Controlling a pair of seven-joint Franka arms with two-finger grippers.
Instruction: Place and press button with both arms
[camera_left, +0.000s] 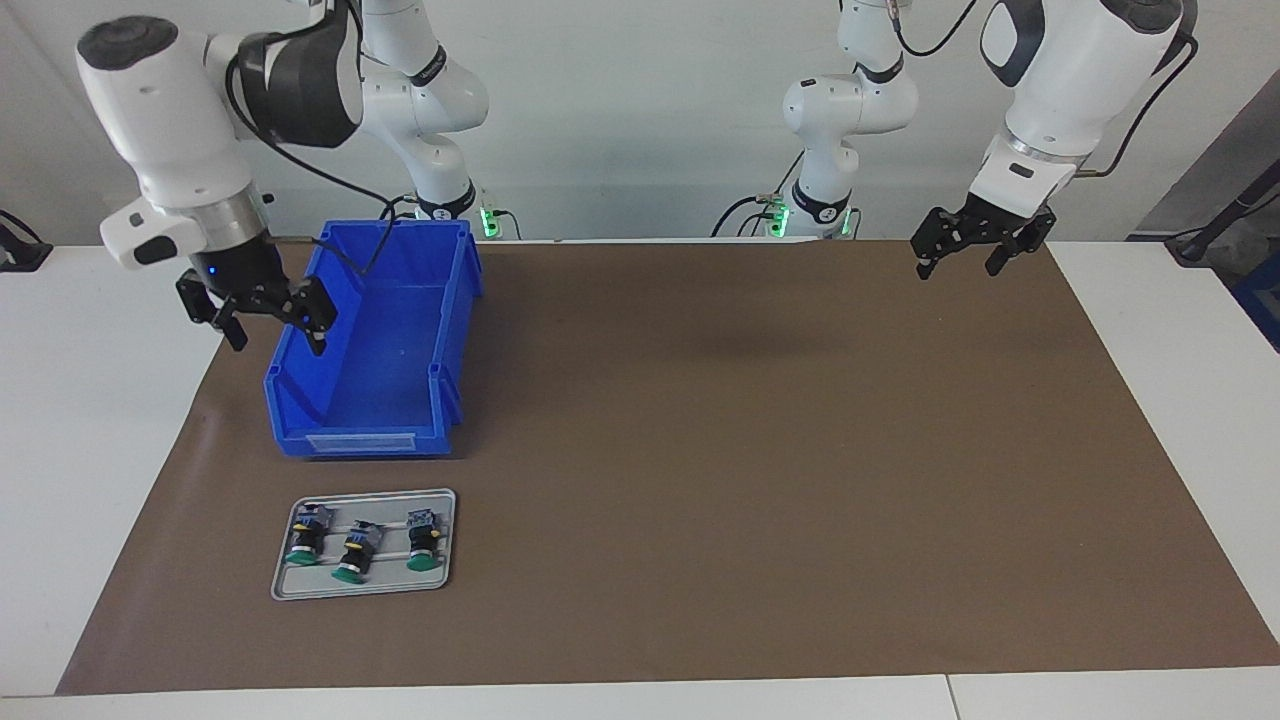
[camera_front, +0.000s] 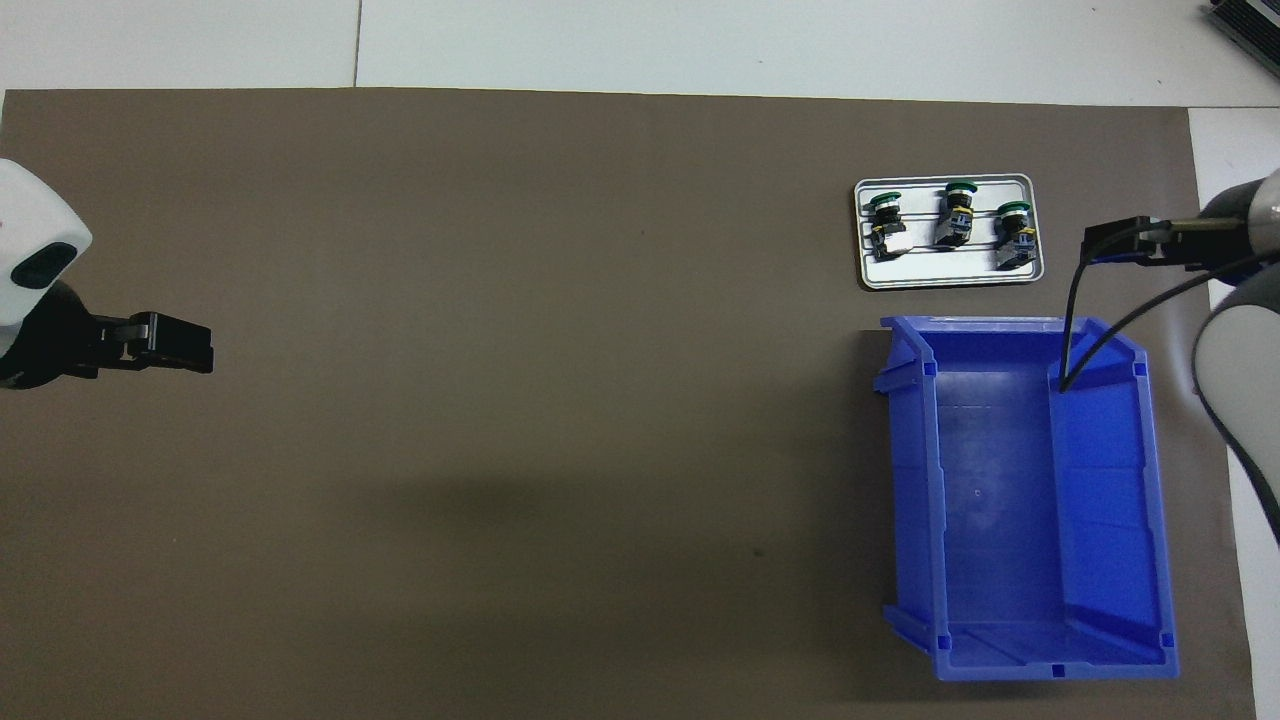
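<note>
Three green-capped push-buttons with black collars and grey-blue contact blocks lay on their sides in a row on the small grey metal tray (camera_left: 285, 585): the first button (camera_left: 305, 538) toward the right arm's end, the middle button (camera_left: 356, 552), and the third button (camera_left: 424, 541). You had that tray on the brown paper mat (camera_left: 700, 450), farther from the robots than the open blue plastic bin (camera_left: 375, 345) and near it. Your right gripper (camera_left: 270, 318) hung over the bin's outer edge, fingers parted, gripping nothing. Your left gripper (camera_left: 962, 258) hovered over the mat's side at the left arm's end, well apart from the tray, fingers spread and empty.
</note>
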